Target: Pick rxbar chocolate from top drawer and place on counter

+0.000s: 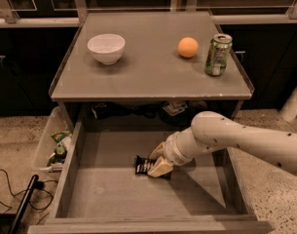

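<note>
Gripper (157,163) sits low inside the top drawer (114,195), right of the middle of its grey floor, at the end of a white arm (235,140) that reaches in from the right. Whether the gripper is spread or pinched together cannot be told from this angle. The rxbar chocolate (143,165) lies flat on the drawer floor, between the gripper's fingers. Its right end shows past the gripper's tan tip, and its black wrapper with pale lettering stretches away toward the drawer's centre. The drawer is pulled fully open beneath the surface (148,74). On that surface stand a white bowl (106,48) at the left, an orange ball (188,47) right of centre and a green soda can (217,54) near the right edge, all well apart. A clear plastic bin (45,145) of clutter stands just beside the drawer's left wall.
</note>
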